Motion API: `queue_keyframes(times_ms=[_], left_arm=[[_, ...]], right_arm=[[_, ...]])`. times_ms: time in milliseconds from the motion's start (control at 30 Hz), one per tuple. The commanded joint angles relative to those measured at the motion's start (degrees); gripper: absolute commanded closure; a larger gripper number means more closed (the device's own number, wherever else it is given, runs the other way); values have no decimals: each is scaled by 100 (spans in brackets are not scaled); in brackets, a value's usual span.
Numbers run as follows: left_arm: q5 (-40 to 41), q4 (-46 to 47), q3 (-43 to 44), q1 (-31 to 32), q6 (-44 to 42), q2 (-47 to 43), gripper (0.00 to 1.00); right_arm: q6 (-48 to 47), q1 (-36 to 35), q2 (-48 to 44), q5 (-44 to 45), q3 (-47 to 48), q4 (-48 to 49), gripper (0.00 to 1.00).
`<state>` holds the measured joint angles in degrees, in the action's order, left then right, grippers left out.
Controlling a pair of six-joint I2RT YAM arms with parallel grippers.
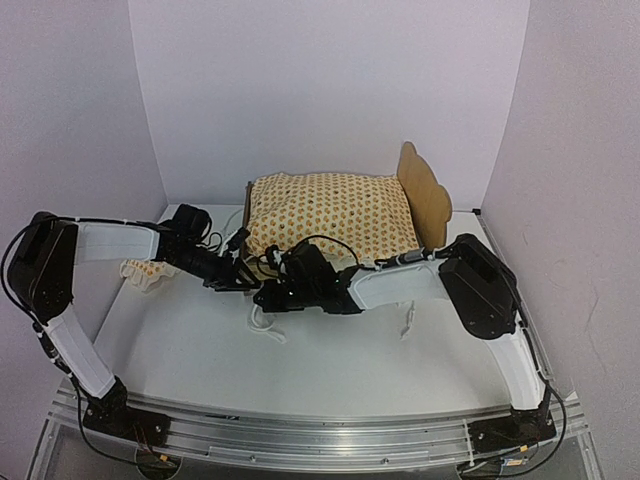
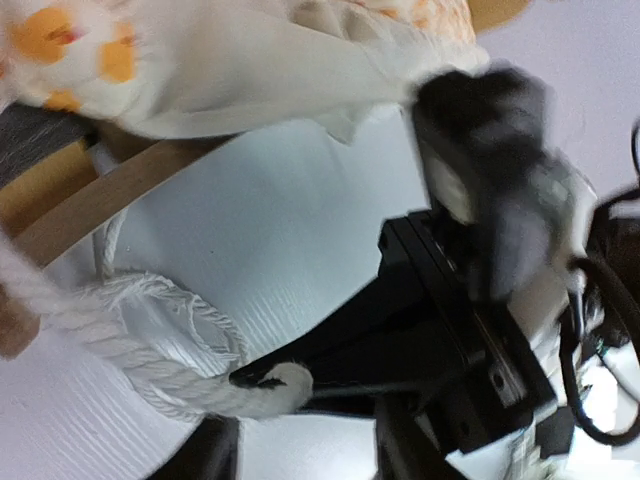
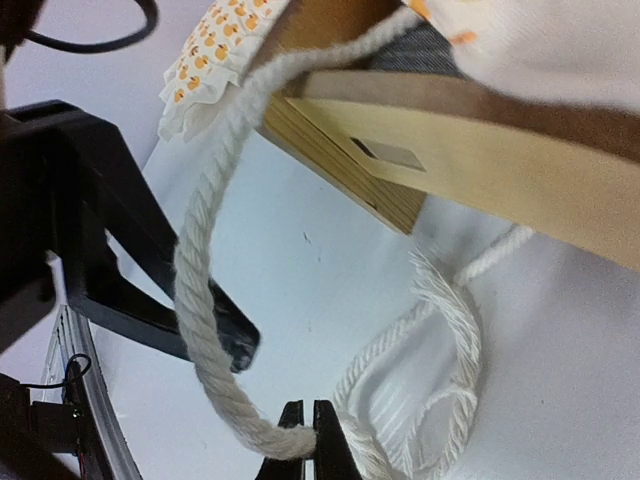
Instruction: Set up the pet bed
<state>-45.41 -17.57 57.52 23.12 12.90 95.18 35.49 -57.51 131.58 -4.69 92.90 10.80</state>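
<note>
Beside the pet bed (image 3: 480,150), under the dotted cushion (image 1: 330,210), the right gripper (image 3: 305,440) pinches a rope tie (image 3: 195,290); left gripper (image 1: 237,275) unclear.

White arms (image 1: 400,285), black joints (image 1: 485,285), cables (image 1: 322,238).

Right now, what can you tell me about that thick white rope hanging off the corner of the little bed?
The white rope is a thick, twisted cord that looks like cotton. It comes out from under the dotted cushion at the corner of the wooden bed frame. From there it curves down in a loose arc and is pinched between the shut fingertips of the right gripper. Thinner, frayed strands lie looped beside the grip on the white table; whether they belong to it is unclear.
</note>
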Motion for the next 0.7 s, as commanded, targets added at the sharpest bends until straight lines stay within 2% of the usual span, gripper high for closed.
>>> queue_keyframes(times_ms=[0,67,167,233,333,400,500,667], left_arm=[[-239,-1647,909,35,-3648,127,43],[-120,-2169,1124,35,-5165,223,42],[148,-2805,1456,45,-6953,455,49],[381,-2962,1604,55,-7560,629,53],[776,-3068,1778,107,-8396,909,51],[1016,-2926,1816,230,-8726,1045,47],[1286,-2223,1759,455,-8790,1145,45],[1695,-1508,1828,779,-9035,1474,49]], right_arm=[[445,65,-454,172,-331,323,100],[579,75,-430,145,-273,347,100],[792,102,-474,302,-303,344,100],[922,117,-574,425,-399,349,100],[953,121,-700,469,-452,295,100],[955,126,-711,561,-428,216,100],[948,133,-675,513,-356,109,100],[963,133,-766,524,-415,88,100]])
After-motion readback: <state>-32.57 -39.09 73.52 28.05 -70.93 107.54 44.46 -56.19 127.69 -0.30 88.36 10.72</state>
